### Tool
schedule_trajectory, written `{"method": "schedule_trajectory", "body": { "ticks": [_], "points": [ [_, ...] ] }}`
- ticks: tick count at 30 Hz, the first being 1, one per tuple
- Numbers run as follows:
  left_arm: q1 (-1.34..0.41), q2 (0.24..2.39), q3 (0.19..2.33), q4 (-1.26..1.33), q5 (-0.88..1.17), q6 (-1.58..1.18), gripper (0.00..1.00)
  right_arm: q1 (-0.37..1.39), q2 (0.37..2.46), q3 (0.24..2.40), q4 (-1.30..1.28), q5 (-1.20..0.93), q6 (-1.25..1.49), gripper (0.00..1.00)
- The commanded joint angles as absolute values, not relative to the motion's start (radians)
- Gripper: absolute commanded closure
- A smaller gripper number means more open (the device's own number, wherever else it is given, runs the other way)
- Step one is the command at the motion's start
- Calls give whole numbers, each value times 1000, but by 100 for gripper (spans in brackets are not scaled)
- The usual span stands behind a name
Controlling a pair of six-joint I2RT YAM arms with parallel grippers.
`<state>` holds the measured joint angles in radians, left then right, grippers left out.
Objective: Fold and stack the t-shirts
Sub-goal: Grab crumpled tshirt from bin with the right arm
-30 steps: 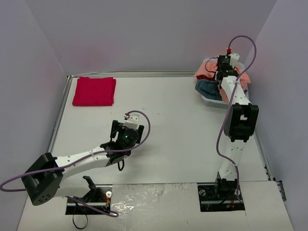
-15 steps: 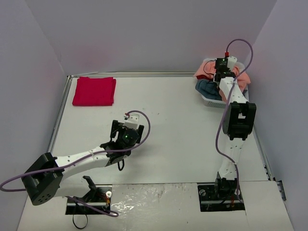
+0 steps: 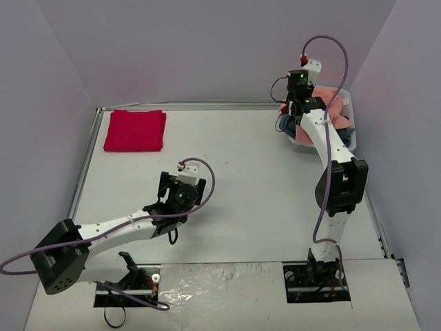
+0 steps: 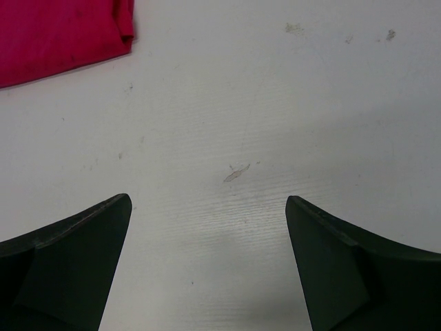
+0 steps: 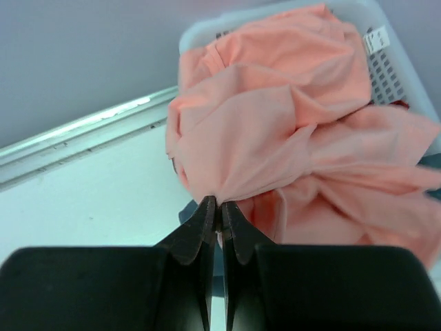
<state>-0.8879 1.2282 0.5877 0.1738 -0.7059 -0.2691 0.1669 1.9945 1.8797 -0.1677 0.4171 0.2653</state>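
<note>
Two jaws pinching salmon cloth
Pressed together, the right gripper point(image 5: 215, 201) holds a fold of the salmon-orange t-shirt point(image 5: 275, 117), which spills over the basket point(image 5: 403, 69) (far right corner); the left gripper point(image 4: 207, 201) gapes wide over the table point(image 4: 275, 103), with the folded red t-shirt point(image 3: 135, 129) far left.

a white, faintly scuffed table point(image 3: 248, 179) is enclosed on three sides by plain pale lilac walls point(image 3: 207, 48); a metal rail point(image 3: 193, 106) is seen along its far edge.
</note>
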Motion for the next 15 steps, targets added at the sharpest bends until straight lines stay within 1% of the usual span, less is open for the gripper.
{"method": "schedule_trajectory", "body": {
  "ticks": [1, 10, 15],
  "points": [
    [-887, 1198, 618, 176, -712, -273, 6, 205, 1858, 1896, -124, 442, 223, 100],
    [-887, 1137, 581, 189, -775, -310, 6, 405, 1681, 1910, -135, 440, 129, 100],
    [-879, 1095, 569, 173, -814, -339, 6, 475, 1623, 1885, -160, 453, 104, 100]
  ]
}}
